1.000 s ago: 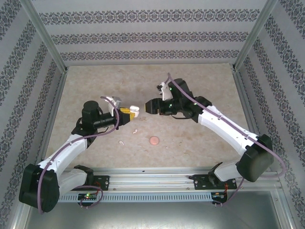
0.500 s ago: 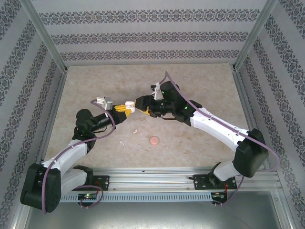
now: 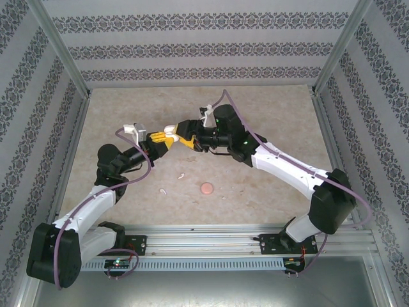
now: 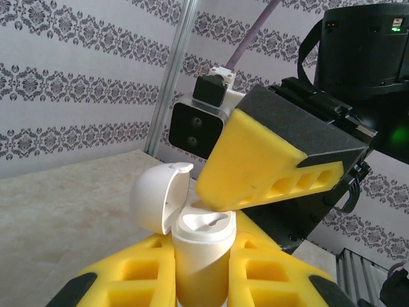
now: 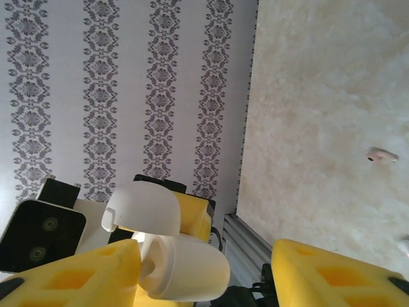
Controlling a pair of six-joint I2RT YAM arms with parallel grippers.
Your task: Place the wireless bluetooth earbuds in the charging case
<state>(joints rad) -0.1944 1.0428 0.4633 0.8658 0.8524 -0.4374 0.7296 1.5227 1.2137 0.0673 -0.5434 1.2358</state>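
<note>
Well above the table (image 3: 268, 121), the left gripper (image 3: 158, 139) clamps the charging case (image 4: 201, 246) upright, its lid (image 4: 156, 198) flipped back. The right gripper (image 3: 180, 137) hangs half spread and empty, 1 finger just over the case mouth. It should close gently on the case to take it over, sparing the lid. 2 earbuds (image 3: 181, 175) lie on the table below, near the pink disc (image 3: 206, 188), with ample room around them.

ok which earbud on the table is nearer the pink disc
The rear earbud, set further back and right; the front earbud lies further left of the pink disc.
</note>
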